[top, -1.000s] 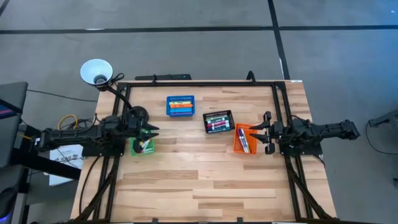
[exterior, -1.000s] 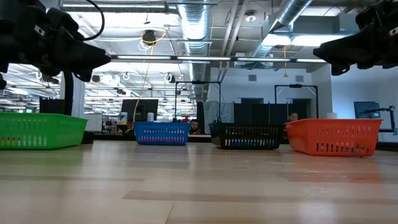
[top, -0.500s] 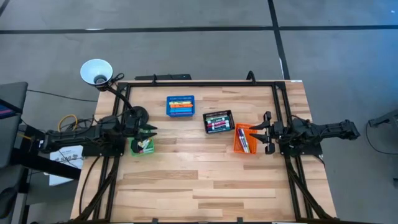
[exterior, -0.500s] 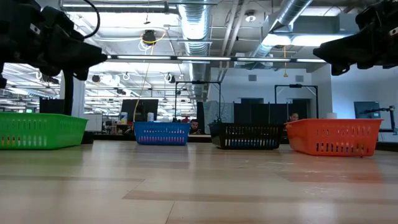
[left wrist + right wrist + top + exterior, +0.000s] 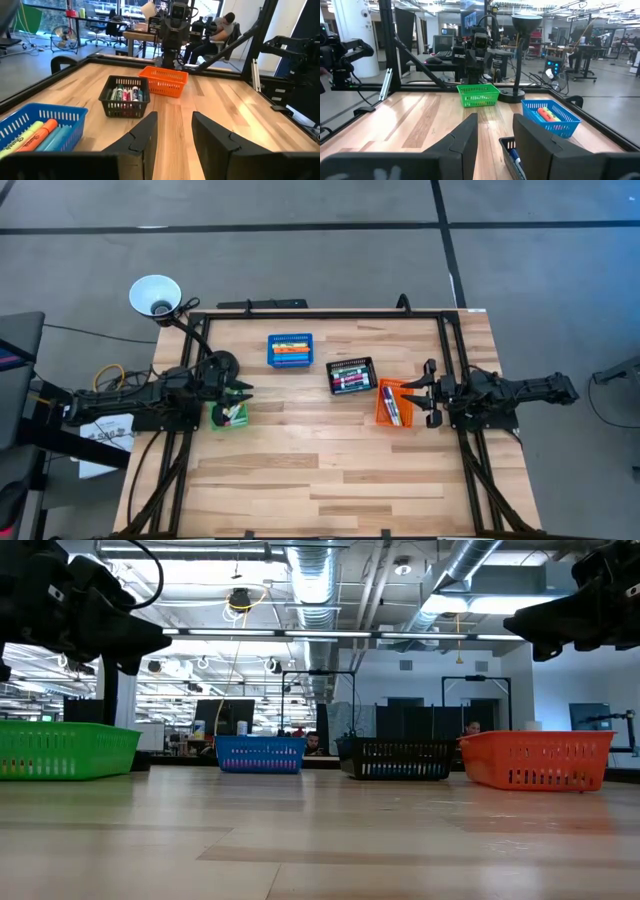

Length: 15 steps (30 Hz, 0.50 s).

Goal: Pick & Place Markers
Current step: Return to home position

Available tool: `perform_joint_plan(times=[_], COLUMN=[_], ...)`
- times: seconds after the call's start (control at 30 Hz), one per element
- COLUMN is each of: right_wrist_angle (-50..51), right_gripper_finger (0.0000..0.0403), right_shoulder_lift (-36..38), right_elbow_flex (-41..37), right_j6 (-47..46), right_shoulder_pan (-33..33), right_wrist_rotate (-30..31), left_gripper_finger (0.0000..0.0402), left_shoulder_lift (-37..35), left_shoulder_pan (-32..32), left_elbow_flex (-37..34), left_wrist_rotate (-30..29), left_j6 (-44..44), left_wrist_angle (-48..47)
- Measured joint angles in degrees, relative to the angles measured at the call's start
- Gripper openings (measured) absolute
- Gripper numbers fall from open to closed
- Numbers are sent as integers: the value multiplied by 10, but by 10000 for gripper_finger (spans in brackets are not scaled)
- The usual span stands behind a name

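Observation:
All the markers lie in four small bins on the wooden table. Yellow, orange and blue ones fill the blue bin (image 5: pixel 290 350), mixed colours the black bin (image 5: pixel 351 376), a few the orange bin (image 5: pixel 391 402), and one or two the green bin (image 5: pixel 228 414). My left gripper (image 5: pixel 243 391) hovers open and empty just above the green bin's far side, pointing toward the table's right. My right gripper (image 5: pixel 427 394) hovers open and empty beside the orange bin's right side, pointing left. In the wrist views the left gripper (image 5: pixel 172 132) and the right gripper (image 5: pixel 495 132) hold nothing.
A desk lamp (image 5: pixel 156 296) stands at the table's far left corner, its base (image 5: pixel 221 365) close to my left arm. A black frame rail (image 5: pixel 320 313) runs round the table. The near half of the tabletop (image 5: pixel 320 480) is bare wood. A person (image 5: pixel 220 30) sits beyond the table.

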<state>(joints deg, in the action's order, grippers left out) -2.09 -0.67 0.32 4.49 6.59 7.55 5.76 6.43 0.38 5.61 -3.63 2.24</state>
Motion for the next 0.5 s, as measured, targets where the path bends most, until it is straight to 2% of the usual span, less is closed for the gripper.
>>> perform_joint_plan(times=[0.5], right_wrist_angle=[0], right_gripper_finger=[115], right_shoulder_lift=[0], right_elbow_flex=[0], right_j6=[0], right_shoulder_pan=[0], right_wrist_rotate=[0], left_gripper_finger=[117], left_shoulder_lift=[0], left_shoulder_pan=[0], left_elbow_flex=[0], left_wrist_rotate=[0], left_j6=[-1], left_wrist_angle=[4])
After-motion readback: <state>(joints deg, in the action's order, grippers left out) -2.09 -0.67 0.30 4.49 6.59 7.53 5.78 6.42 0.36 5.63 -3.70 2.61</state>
